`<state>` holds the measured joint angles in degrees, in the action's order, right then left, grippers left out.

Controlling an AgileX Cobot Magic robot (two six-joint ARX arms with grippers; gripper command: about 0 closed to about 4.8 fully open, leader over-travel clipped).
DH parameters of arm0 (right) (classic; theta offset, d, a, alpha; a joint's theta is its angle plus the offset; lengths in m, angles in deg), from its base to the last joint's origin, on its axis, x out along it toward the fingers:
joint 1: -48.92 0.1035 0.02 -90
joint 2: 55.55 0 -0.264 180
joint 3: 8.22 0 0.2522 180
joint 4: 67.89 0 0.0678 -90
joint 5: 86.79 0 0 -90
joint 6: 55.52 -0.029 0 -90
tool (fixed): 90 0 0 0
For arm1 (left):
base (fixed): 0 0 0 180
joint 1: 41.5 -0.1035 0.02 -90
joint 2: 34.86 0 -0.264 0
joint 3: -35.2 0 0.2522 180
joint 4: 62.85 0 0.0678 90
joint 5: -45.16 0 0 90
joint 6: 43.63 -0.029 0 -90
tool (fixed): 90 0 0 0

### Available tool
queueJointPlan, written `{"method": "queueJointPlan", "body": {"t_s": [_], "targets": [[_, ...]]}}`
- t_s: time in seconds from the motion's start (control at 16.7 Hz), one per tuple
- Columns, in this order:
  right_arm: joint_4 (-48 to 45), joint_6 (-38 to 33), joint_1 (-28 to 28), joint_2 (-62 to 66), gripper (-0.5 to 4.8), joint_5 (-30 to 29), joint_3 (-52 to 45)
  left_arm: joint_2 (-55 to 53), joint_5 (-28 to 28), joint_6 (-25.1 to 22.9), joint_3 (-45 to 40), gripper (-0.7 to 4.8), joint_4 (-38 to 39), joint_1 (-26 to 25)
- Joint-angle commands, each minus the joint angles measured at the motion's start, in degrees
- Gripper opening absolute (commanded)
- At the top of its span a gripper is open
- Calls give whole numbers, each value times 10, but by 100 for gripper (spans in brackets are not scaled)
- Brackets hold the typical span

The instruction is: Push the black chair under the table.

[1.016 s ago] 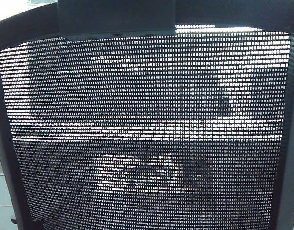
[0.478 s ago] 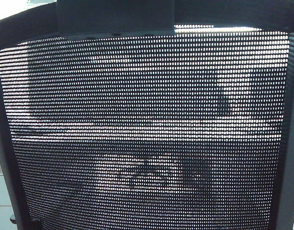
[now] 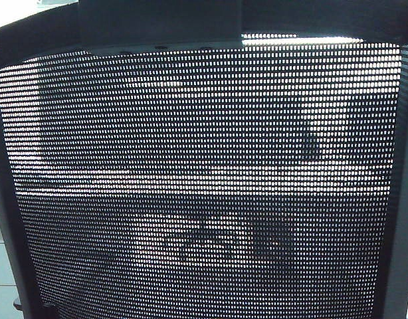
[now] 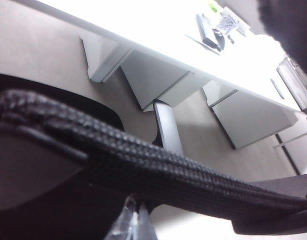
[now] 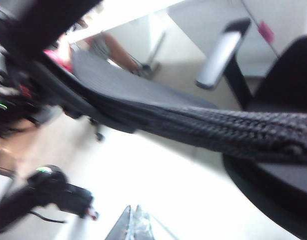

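Chair (image 3: pixel 204 186): black; mesh back filled almost the whole exterior view, solid frame at both sides and top; the braided edge of the back crossed both wrist views (image 4: pixel 143 165), close in front of each camera; seat and one armrest (image 5: pixel 218 60) showed past that edge in the right wrist view.
Table (image 4: pixel 158 35): white top with white panels below it, seen beyond the chair in the left wrist view; chair stood near it with bare floor between them; whether any part of the chair was already under the top could not be told.
Clutter on table (image 4: pixel 213 35): small dark items, too blurred to name.
Step in hand: judged to be the approach, both arms still being lowered into place behind the chair's back; task not done, since floor showed between chair and table.
Next move: judged to call for an even forward drive by both arms, so the chair rolls straight and does not swivel; the armrest would need to pass below the top, or the chair stops short.
Left gripper (image 4: pixel 133 225): at the rear of the chair's back; two pale fingertips (image 4: pixel 124 220) showed close together, almost touching; holding nothing seen; any contact with the mesh edge hidden by the edge.
Right gripper (image 5: pixel 134 225): at the rear of the chair's back, on the other side; fingertips (image 5: pixel 124 222) drawn nearly together, nothing between them; picture blurred, so contact could not be told.
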<state>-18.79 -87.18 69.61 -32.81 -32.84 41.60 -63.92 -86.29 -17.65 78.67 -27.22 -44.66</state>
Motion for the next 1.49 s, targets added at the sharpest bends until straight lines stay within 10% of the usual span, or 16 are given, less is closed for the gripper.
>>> {"method": "queueJointPlan", "body": {"t_s": [0.06, 1.49], "targets": [[-13, 35, 39, 51, -6, 52, 3, -12, -1, -38, 2, -6, -12, 0], [-131, 77, 69, 202, -6, 154, 3, -91, 13, -97, 2, -6, -62, 2]]}}
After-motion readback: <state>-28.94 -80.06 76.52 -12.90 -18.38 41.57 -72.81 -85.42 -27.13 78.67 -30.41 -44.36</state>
